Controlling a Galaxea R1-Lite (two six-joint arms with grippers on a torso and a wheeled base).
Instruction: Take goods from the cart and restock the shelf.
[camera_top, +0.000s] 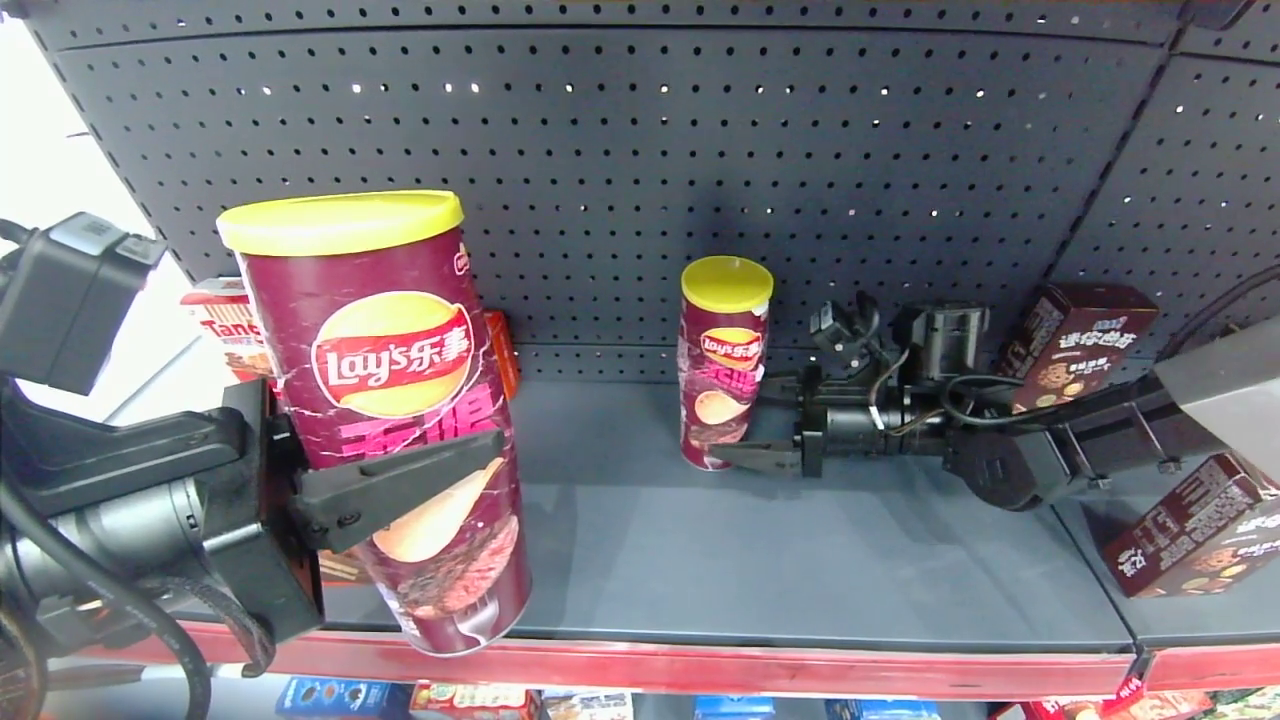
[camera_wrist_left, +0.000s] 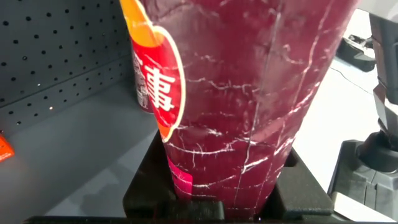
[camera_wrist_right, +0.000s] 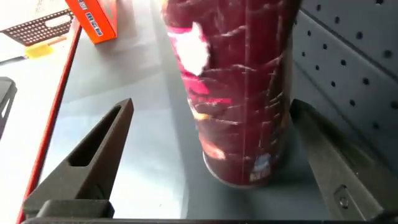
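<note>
The left gripper (camera_top: 430, 450) is holding a tall dark-red can of chips (camera_top: 380, 400) with a yellow lid, and its fingers are clamped on the middle of the can's body, one black finger (camera_top: 400, 475) lying across the front side. This can is leaning a little, and in the head view its lower end is overlapping the red front edge (camera_top: 800, 670) at the left part of the shelf (camera_top: 700, 540); I cannot tell if it is touching the shelf. A second can (camera_top: 722, 360) of the same kind is standing upright on the grey shelf, near the dark back panel with holes (camera_top: 700, 150). The right gripper (camera_top: 745, 420) is lying low over the shelf at the bottom part of this second can, coming from the right side. Its fingers are apart, with the can between them: in the right wrist view one finger (camera_wrist_right: 93, 149) is staying clear of the can and the other finger (camera_wrist_right: 323, 155) is just beside it. A white and red box (camera_top: 225, 320) is standing behind the held can. At the right, one brown box (camera_top: 1080, 340) is leaning at the back panel and another brown box (camera_top: 1190, 525) is lying nearer the front. Small packs (camera_top: 480, 700) are showing below the red edge.
</note>
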